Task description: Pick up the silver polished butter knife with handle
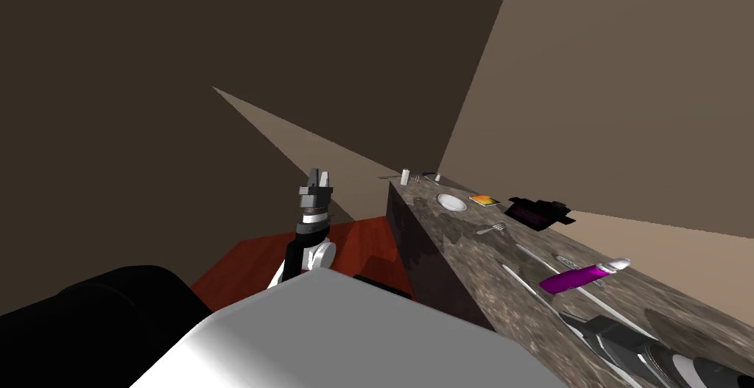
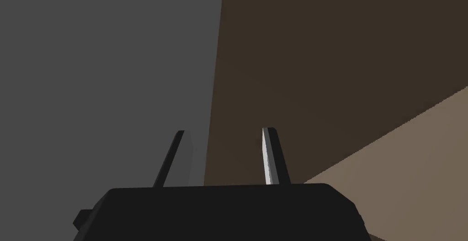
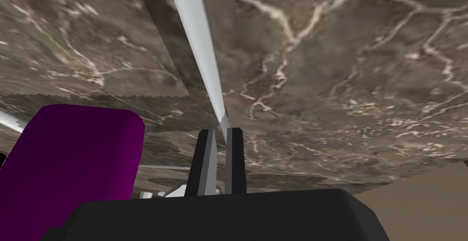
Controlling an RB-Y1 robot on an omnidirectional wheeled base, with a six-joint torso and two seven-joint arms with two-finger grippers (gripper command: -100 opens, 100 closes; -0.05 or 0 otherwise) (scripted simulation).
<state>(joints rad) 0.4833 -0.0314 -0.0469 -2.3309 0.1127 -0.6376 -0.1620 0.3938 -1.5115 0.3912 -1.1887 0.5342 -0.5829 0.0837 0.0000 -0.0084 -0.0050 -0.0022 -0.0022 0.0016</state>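
Subject item: the butter knife [image 3: 201,46], a thin, plain silver strip. It is on the dark brown, white-veined marble counter [image 1: 456,258], at the near end, and runs straight away from the right gripper [image 3: 220,131]. Whether it lies on the stone or is raised off it cannot be told.

Right gripper: the fingers are partly open, with a clear gap between them, and the knife is beyond their tips, not clamped.

Adjacent item: a purple object [image 3: 73,160] with a silver tip sits just beside the gripper and next to the knife. Contact between the two cannot be confirmed.

Further along the counter: a fork [image 1: 492,228], a white plate [image 1: 451,202], an orange and yellow flat item [image 1: 484,200], a black item [image 1: 537,213], and a small white cylinder [image 1: 405,177] at the far end.

Left gripper [image 2: 226,131]: raised above the red-brown floor [image 1: 250,258], well apart from the counter. Its fingers stand apart and hold nothing.
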